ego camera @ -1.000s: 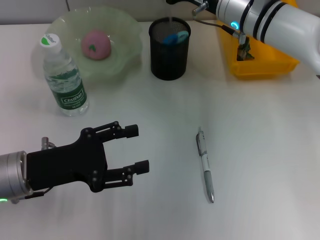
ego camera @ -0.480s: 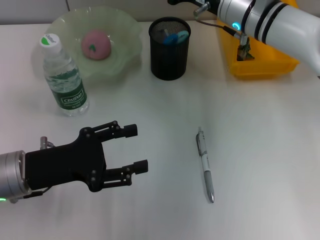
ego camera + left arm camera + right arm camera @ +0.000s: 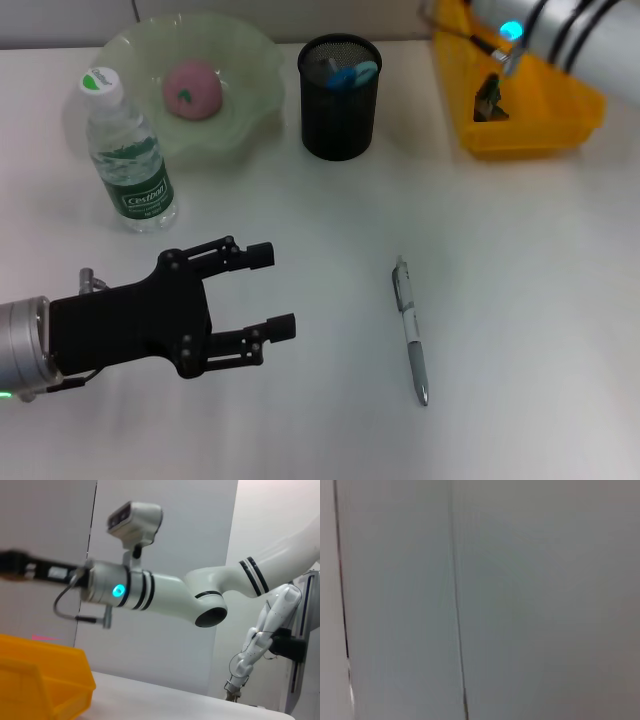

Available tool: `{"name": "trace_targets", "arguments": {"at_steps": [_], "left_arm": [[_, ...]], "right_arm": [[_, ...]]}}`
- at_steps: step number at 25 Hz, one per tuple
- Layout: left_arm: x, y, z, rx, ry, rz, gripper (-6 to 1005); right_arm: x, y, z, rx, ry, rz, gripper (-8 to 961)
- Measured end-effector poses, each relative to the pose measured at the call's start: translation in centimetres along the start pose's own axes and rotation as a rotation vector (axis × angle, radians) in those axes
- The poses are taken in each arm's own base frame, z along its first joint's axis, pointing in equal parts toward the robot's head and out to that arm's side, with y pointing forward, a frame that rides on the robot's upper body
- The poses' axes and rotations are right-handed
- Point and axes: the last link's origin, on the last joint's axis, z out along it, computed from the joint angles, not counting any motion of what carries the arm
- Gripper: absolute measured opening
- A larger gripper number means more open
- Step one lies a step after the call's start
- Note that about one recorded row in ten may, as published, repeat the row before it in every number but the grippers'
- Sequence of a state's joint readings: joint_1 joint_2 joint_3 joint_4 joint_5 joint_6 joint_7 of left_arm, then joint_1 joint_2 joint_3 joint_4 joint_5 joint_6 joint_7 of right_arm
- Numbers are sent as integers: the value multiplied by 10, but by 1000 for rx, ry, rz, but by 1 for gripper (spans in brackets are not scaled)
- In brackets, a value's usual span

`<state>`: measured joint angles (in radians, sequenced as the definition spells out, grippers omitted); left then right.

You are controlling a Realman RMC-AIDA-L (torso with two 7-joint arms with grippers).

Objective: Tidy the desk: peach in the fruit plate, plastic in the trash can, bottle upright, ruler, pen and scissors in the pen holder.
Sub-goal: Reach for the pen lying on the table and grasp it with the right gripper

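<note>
Near the pen (image 3: 411,330), left gripper (image 3: 272,291) agape

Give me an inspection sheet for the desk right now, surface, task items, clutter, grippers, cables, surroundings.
Surface: white desk, no spills seen.
Job's things: peach in the fruit plate; bottle upright beside the plate; pen lying loose on the desk; pen holder holds blue-handled items; plastic in the yellow trash can.
Clutter: nothing seen.
Grippers: left gripper open, empty, at the desk's near left; right gripper out of the head view.
Cables: a thin loop at the right arm's wrist.
Surroundings: grey wall panels.
</note>
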<state>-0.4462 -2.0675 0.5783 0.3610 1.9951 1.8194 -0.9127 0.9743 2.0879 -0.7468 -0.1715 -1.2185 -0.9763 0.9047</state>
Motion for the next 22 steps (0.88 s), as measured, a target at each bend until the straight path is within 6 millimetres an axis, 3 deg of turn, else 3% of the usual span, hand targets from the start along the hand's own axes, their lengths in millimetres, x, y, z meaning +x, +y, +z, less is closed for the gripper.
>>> {"name": "trace_targets", "arguments": {"at_steps": [5,6,9,11,15,18,22], "left_arm": [[0,-1,0,3,-2,-1,787],[0,-1,0,4,-2,-2,787],[0,-1,-1,5,-1,-4,787],[0,-1,-1,6,-3,-8,787],[0,-2,-1,8,-5,-15,788],[2,-4,-3,14,-7,-25,788],[3,-5,-3,20,-1,-27,788]], "right_arm": [[-27,-11,-31,-94,-80,166,628],[-37,-11,-45,-147,-95,190,627],[-48,-7,-59,-232,-81,179,624],[-61,3,-75,-385,5,119,622],[-65,14,-90,-532,147,19,618],[-69,14,-100,-565,334,-32,615],[-75,15,-103,-572,459,15,611]]}}
